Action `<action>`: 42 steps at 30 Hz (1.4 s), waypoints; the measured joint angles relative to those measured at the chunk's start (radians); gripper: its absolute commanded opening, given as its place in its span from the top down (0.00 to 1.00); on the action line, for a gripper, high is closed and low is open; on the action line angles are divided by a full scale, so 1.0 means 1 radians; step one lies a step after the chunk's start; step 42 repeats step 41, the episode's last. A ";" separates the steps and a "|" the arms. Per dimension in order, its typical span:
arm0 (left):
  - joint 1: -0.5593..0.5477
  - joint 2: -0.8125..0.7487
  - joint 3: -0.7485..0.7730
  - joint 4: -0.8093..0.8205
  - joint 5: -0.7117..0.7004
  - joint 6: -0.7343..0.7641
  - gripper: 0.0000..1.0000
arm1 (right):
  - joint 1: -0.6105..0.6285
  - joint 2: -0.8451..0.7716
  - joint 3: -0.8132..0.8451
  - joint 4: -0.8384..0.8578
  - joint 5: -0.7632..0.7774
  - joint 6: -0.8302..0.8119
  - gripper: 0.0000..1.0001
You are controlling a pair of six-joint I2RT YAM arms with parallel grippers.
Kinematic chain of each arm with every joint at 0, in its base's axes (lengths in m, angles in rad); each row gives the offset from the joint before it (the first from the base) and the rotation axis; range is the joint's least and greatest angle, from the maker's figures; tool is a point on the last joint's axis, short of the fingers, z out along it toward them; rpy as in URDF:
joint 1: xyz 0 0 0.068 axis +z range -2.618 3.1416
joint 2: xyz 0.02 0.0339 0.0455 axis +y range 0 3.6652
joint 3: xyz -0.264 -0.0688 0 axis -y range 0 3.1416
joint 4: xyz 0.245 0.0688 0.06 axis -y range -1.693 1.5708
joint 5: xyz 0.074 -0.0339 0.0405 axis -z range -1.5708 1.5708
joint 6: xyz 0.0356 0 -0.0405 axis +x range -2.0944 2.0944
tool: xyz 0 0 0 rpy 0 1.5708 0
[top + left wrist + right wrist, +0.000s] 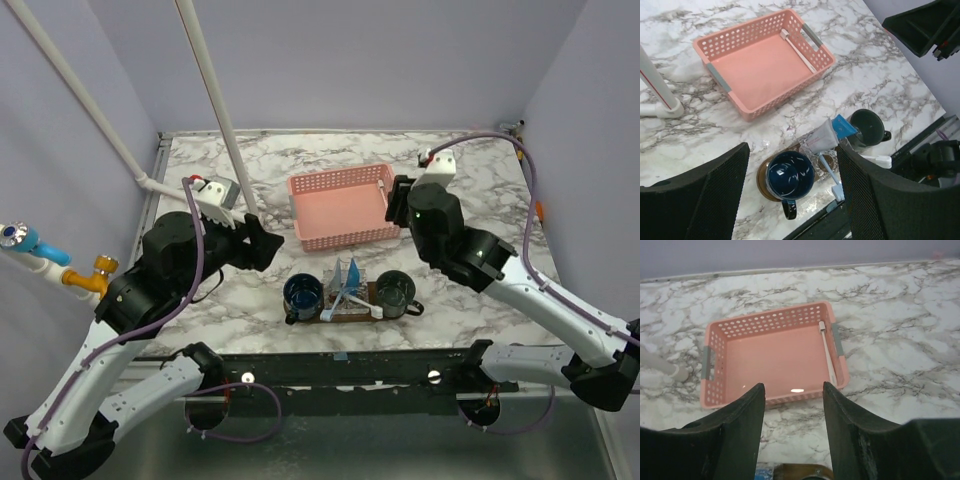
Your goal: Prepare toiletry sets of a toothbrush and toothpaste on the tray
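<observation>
Hovering above the tabletop (330, 150), both jaws stood wide, empty | one toothbrush (827, 352) lay against basket's (770, 315) right wall | advised: pinching mid-handle, clear of wall, then setting on tray (761, 181).

Blk/wht arms (150, 290) w/ purple cables (530, 185)

We see the right end effector (792, 390), jaws spread, above the marble worktop (900, 340); beyond it sits a pink basket (775, 318); a white toothbrush (827, 352) lies inside along its right wall.
</observation>
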 measured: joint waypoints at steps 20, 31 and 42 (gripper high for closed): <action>0.050 -0.033 -0.049 0.111 -0.138 0.026 0.29 | -0.299 0.011 -0.024 0.084 -0.340 -0.034 0.11; 0.050 -0.043 -0.086 0.138 -0.142 0.038 0.29 | -0.299 -0.042 -0.035 0.079 -0.372 -0.038 0.00; 0.050 -0.055 -0.114 0.151 -0.153 0.043 0.23 | -0.299 -0.075 -0.045 0.076 -0.386 -0.037 0.00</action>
